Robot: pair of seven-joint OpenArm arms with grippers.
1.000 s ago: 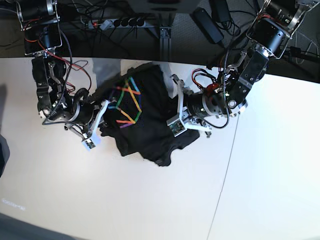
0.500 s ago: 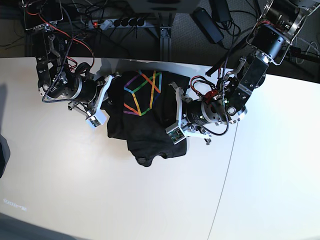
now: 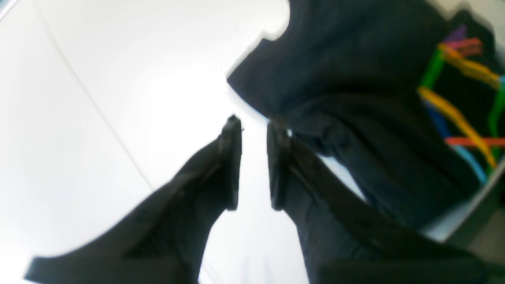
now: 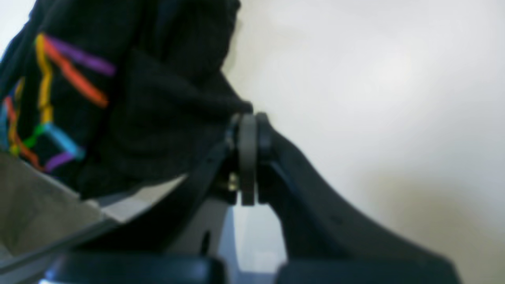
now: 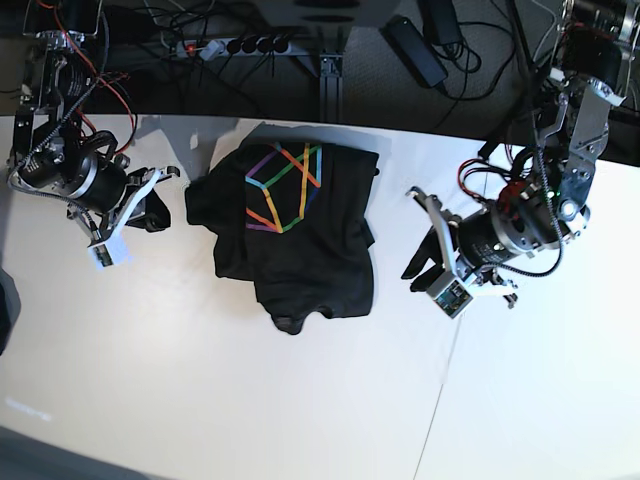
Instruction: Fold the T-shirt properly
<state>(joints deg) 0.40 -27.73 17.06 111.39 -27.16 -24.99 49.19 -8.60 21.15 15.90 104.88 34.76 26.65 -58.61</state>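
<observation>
On the left wrist view, the left gripper [image 3: 252, 165] hangs slightly parted and empty beside one T-shirt [image 3: 355, 90]. On the right wrist view, the right gripper [image 4: 248, 157] is closed on nothing, just right of the shirt. From the base view, both arms have pulled off the shirt; one rough fold lies print-up, looking unfinished.
</observation>
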